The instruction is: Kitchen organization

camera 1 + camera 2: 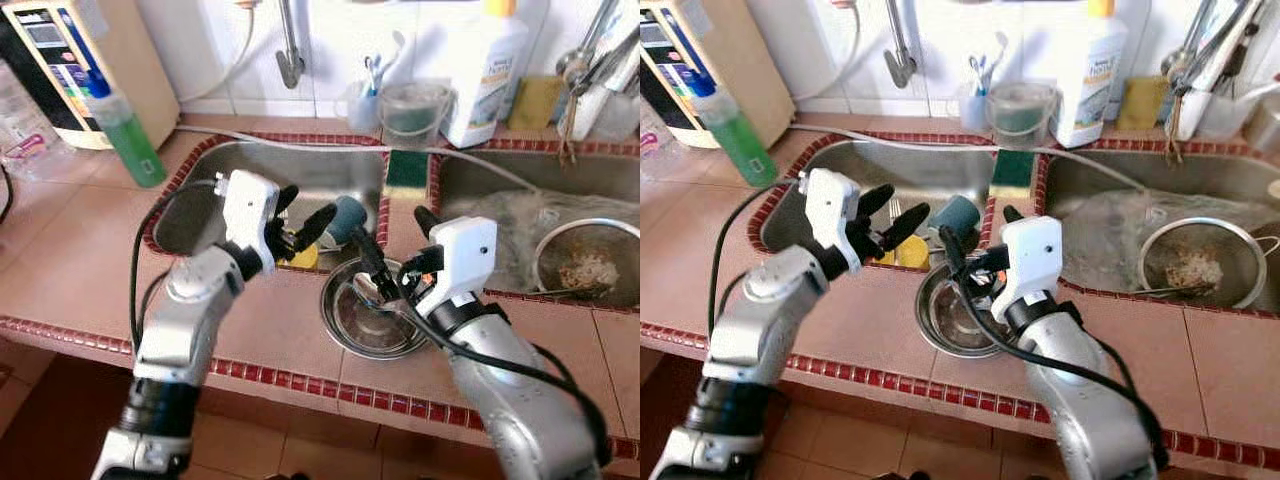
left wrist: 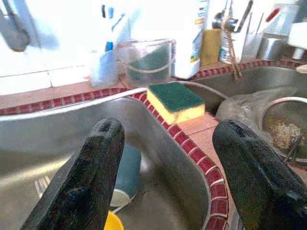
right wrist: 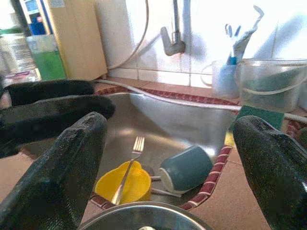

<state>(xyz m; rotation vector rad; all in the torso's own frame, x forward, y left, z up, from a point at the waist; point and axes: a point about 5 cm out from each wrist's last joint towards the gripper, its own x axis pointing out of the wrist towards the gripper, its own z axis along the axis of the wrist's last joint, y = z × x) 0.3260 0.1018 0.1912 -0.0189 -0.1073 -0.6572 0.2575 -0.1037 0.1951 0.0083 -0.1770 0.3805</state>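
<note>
Left gripper, fingers apart, over the left sink's near edge above teal cup and yellow bowl; right gripper, fingers apart, above steel bowl on counter.

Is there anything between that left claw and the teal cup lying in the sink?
Nothing visible blocks it. The left gripper hangs open over the near edge of the left sink, and the teal cup lies on its side just beyond its fingertips. A yellow bowl with a fork sits beside the cup, not across the path.
</note>
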